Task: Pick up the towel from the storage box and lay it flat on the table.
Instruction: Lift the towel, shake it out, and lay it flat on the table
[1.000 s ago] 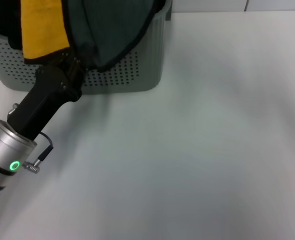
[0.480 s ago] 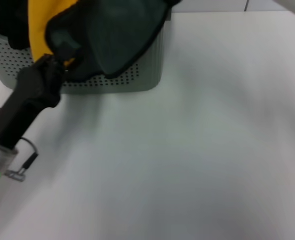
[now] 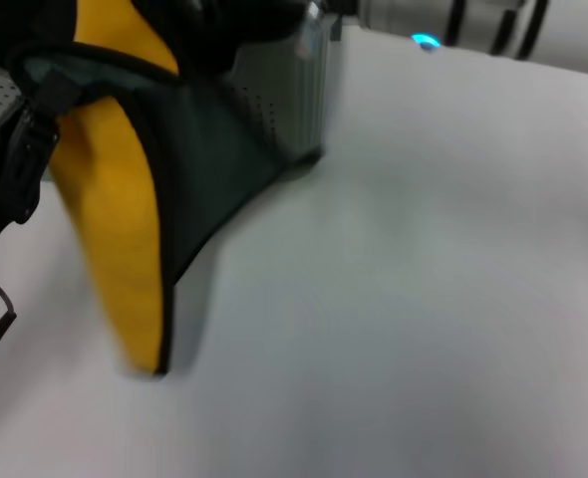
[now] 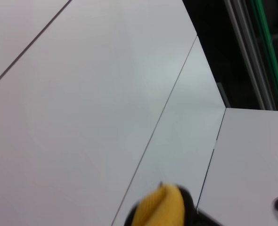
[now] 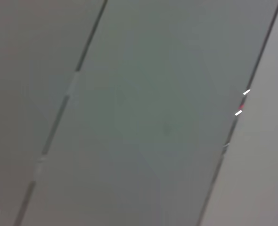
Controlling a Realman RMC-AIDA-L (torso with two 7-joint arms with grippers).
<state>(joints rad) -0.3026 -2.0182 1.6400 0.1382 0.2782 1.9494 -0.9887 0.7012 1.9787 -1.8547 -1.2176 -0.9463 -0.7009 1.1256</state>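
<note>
The left gripper [image 3: 20,164] was clamped on a corner of the towel [image 3: 135,209], which hung out of the storage box [image 3: 299,95] near the table's [image 3: 424,299] far left corner; spreading seemed next, the right gripper's state unclear.

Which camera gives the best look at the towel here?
The head view: the towel hangs in front of the storage box, both yellow and teal faces showing. The left wrist view catches only a yellow corner; the right wrist view shows none.

Storage box [image 3: 289,90] mostly behind the blurred towel [image 3: 164,189], left gripper [image 3: 15,169] cut by the frame edge.
</note>
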